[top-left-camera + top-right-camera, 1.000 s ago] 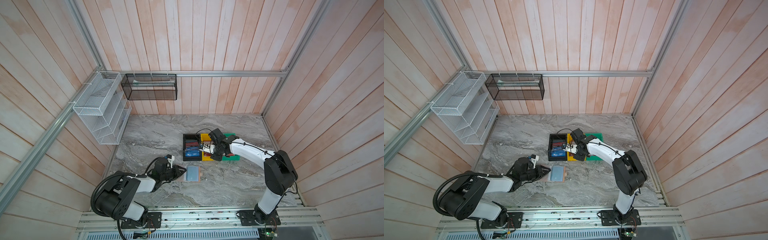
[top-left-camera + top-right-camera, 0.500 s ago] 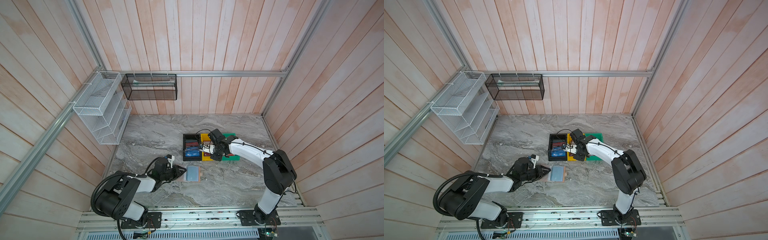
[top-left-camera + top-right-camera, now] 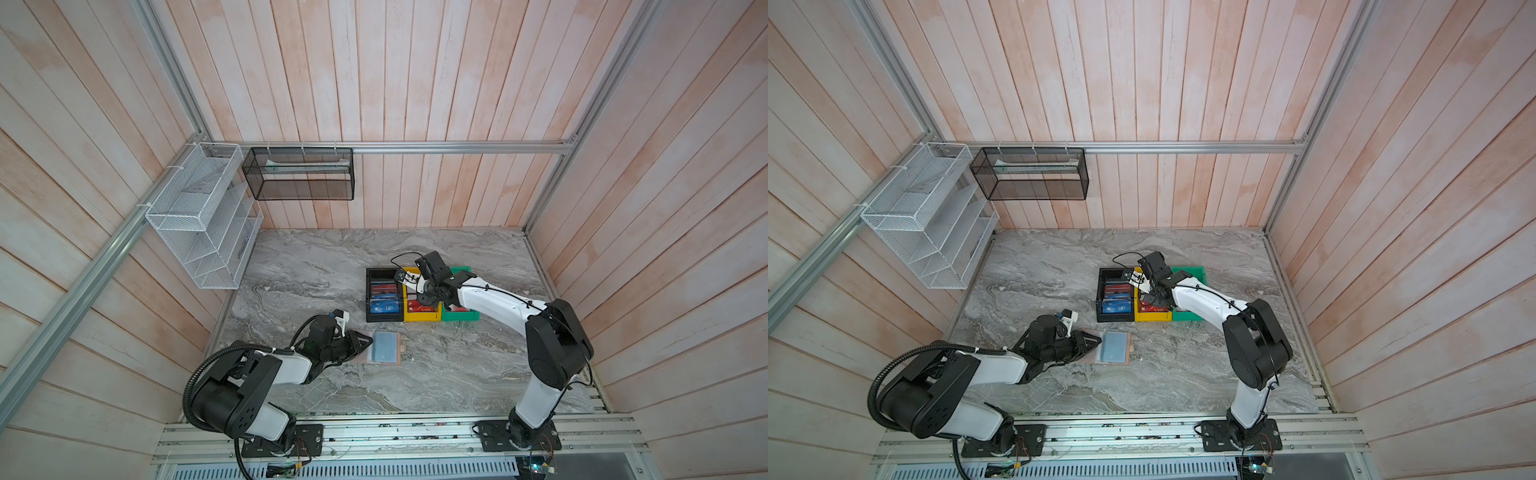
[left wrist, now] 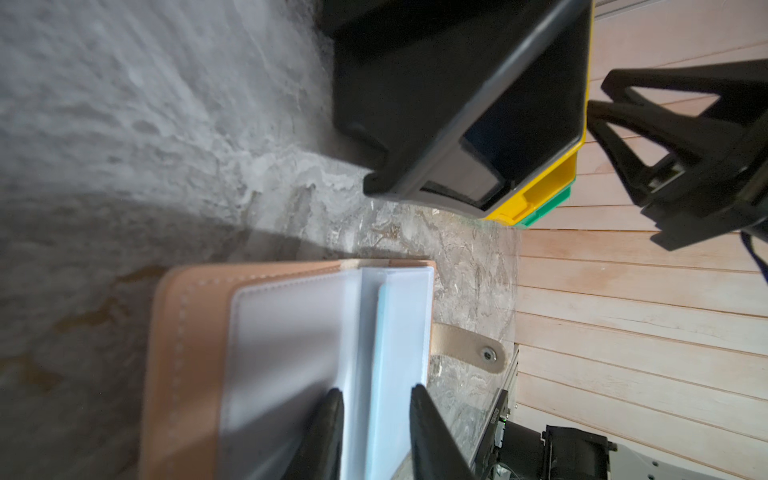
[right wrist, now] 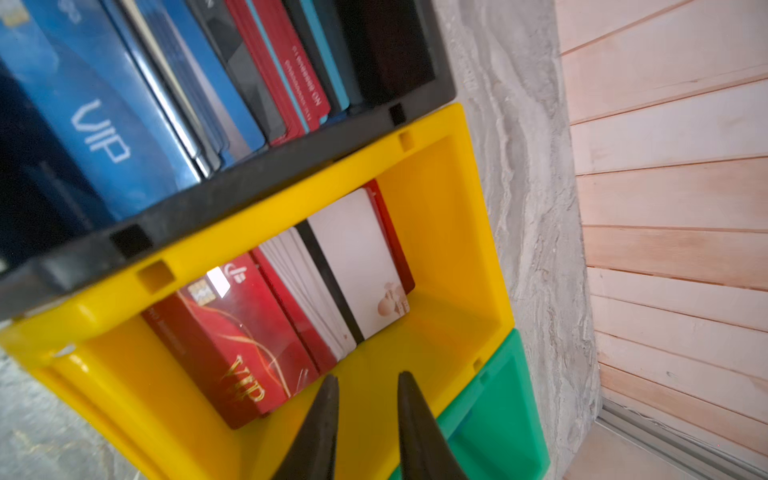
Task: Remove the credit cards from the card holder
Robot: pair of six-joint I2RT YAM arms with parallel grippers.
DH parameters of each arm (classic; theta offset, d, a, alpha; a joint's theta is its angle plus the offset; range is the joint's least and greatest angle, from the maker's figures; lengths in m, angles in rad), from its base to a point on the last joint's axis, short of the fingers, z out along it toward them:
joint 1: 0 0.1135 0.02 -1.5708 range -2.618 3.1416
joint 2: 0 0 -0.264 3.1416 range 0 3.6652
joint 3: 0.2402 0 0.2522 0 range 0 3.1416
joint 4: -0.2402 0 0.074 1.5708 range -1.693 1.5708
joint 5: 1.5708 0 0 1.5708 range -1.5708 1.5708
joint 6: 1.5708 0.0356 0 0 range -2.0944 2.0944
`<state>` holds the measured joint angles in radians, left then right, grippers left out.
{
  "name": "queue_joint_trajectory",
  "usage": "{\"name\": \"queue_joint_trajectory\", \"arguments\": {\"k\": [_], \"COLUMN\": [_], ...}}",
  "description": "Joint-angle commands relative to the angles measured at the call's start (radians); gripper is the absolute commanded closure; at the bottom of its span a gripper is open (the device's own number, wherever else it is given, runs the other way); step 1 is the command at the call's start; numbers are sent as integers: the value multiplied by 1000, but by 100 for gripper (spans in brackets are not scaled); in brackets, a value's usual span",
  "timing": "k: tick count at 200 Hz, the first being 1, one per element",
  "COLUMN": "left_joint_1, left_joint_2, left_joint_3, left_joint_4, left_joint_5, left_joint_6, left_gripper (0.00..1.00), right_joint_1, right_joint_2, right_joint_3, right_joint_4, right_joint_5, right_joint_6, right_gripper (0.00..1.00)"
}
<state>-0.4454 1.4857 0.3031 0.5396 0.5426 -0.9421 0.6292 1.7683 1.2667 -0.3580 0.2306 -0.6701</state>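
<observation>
**Pincers.** The left pincer (image 4: 375, 390) has its jaws part open with a clear gap. Its tips rest on the clear bluish sleeves (image 4: 291, 340) of the card holder (image 4: 187, 353), and the edge of one sleeve runs up between them. Whether a card sits in those sleeves cannot be told. The right pincer (image 5: 366, 376) is also part open and holds nothing. It hangs over the yellow bin (image 5: 449, 232), just above the cards standing in it and apart from them.

**Views compared.**
- In both top views the card holder (image 3: 384, 347) (image 3: 1113, 347) lies open on the desk (image 3: 316, 266), in front of the bins.
- The left wrist view alone shows its snap tab (image 4: 469, 349) lying out flat on the desk.
- The right wrist view alone shows the card faces:
  - a blue "VIP" card (image 5: 99, 129) in the black bin (image 5: 249, 183);
  - a red "VIP" card (image 5: 232, 345) and a pale card with a reddish mark (image 5: 357, 266) in the yellow bin.
- A top view shows the credit cards (image 3: 384, 301) only as coloured strips.

**Edges and room.** The black, yellow and green bins (image 3: 459, 316) stand touching in a row. A strip of bare desk separates the holder from the black bin. Open desk lies behind the bins and to the right of the holder.
</observation>
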Motion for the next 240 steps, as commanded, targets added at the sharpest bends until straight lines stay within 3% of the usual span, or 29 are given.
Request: {"name": "queue_joint_trajectory", "arguments": {"k": [1,32,82,99,121,153,240], "left_joint_1": [5,5,5,5,5,5,5], "left_joint_2": [-2,-19,-23,-25,-26,-23,8], "left_joint_3": [-2,3,8,5,-1,4,-7], "left_joint_4": [18,-5,-33,-33,-33,-31,3], "left_joint_5": [4,0,-10,-9,-13,-6,-9], "left_joint_6": [19,22,22,20,19,20,16], "left_gripper": [69,69,69,69,69,69,69], "right_joint_1": [11,31,38,65,109,145,181], "right_joint_2": [-94,-237,-486,-541,-572,-537,-382], "right_joint_3": [-31,-80,-362,-484,-607,-657,-614], "right_joint_4": [63,18,179,295,426,472,465], "right_joint_5": [-54,-184,-661,-715,-699,-688,-682], "right_joint_6": [94,279,782,924,1053,1112,1102], "right_gripper": [74,74,74,74,74,76,81]}}
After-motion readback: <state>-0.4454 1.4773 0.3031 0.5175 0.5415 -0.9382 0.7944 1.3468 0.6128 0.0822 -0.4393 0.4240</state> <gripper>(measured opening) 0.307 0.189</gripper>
